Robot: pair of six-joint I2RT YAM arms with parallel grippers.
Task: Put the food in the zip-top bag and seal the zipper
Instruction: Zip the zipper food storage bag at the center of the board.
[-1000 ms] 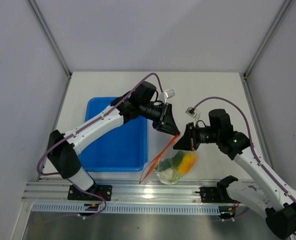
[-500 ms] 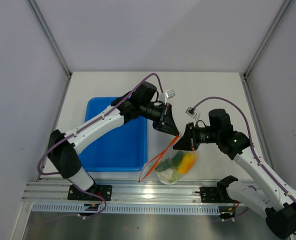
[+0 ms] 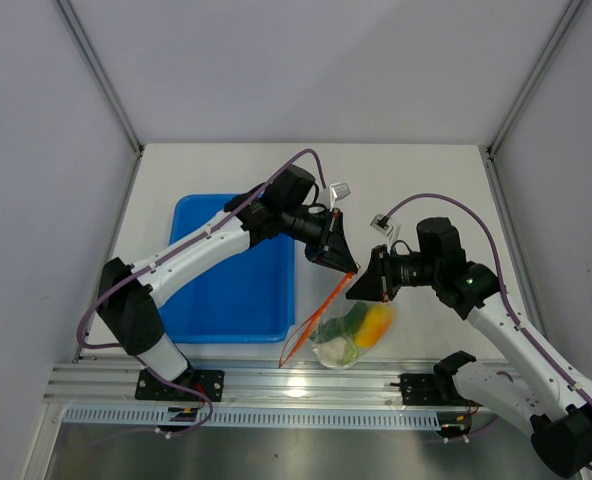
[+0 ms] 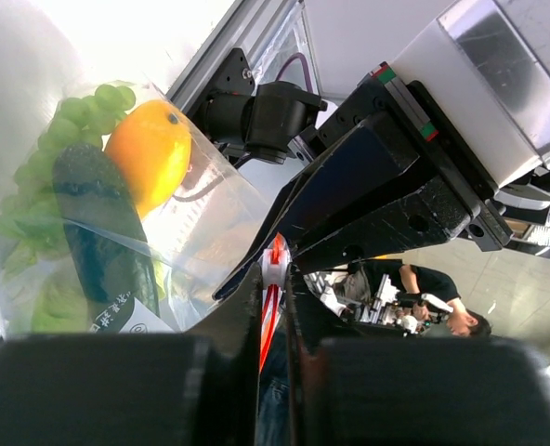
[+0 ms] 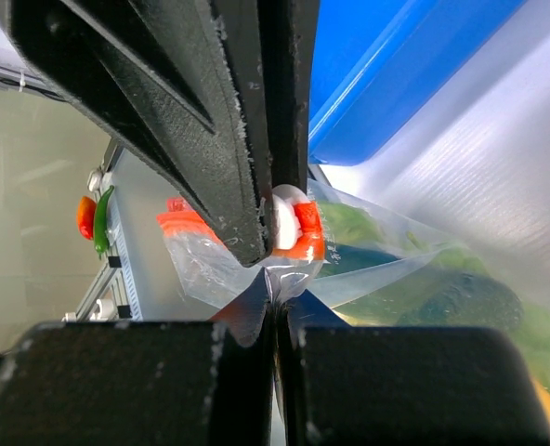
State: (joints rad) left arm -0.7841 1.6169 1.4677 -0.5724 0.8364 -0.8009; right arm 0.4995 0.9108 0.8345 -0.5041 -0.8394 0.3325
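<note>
The clear zip-top bag [image 3: 348, 335] hangs lifted between both grippers near the table's front edge. Inside it lie the orange-yellow fruit [image 3: 375, 323], the cabbage head [image 3: 336, 350], the green grape bunch [image 4: 24, 232] and the dark cucumber [image 4: 103, 228]. The orange-red zipper [image 3: 321, 308] runs from the raised corner down to the left. My left gripper [image 3: 348, 264] is shut on the zipper's white slider [image 4: 275, 267] at the bag's upper end. My right gripper [image 3: 368, 287] is shut on the bag's plastic [image 5: 289, 279] just below the slider [image 5: 289, 228].
A blue plastic tray [image 3: 234, 270] lies on the table to the left of the bag, under the left arm. The table's front rail [image 3: 306, 385] runs just below the bag. White walls enclose the back and sides.
My left gripper has stayed in place at the zipper's top end. The bag and the right arm have barely moved.
</note>
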